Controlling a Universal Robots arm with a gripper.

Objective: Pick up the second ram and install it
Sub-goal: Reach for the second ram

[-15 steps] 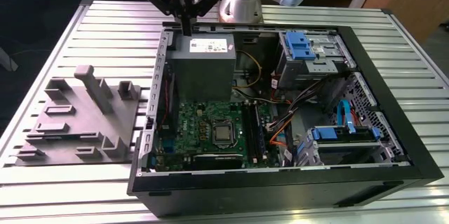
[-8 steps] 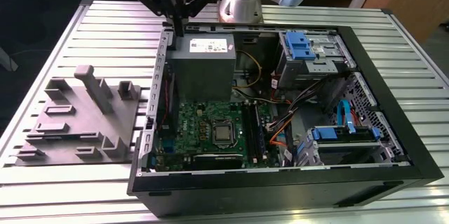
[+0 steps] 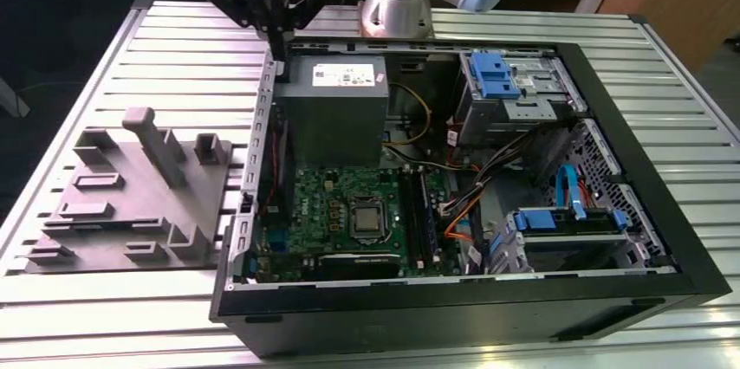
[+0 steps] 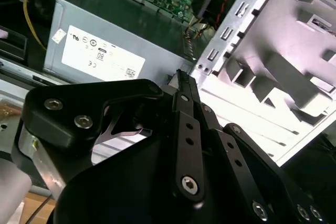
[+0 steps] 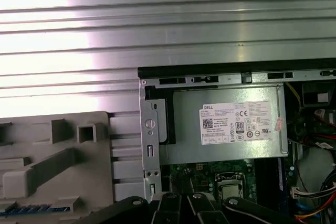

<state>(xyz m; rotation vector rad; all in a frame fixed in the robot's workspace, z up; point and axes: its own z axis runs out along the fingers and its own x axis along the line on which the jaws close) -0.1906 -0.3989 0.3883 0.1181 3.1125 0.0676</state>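
My gripper (image 3: 281, 47) hangs above the rear edge of the open computer case (image 3: 653, 213), over the corner where the grey power supply (image 3: 335, 105) meets the perforated metal wall. My fingers (image 4: 184, 108) are drawn together, tip against tip, and I can see nothing clamped between them. In the second wrist view they point down toward the gap between the power supply's labelled face and that wall.

The second ram (image 5: 32, 210) lies away from me. In the first wrist view it shows as a thin blue-green strip, partly cut off by the frame edge, lying flat on the grey fixture (image 3: 127, 204). That fixture sits on the slatted metal table (image 3: 173, 31) just beside the case, on the exterior view's left, and I am well apart from the strip.

Inside the case, the green motherboard (image 3: 335, 204) lies next to the power supply. The silver processor socket (image 3: 367, 217) sits near its middle, with the black memory slots (image 3: 418, 213) beside it toward the exterior view's right. Orange and blue cables (image 3: 463, 211) run past the slots toward the drive cages (image 3: 509, 83)
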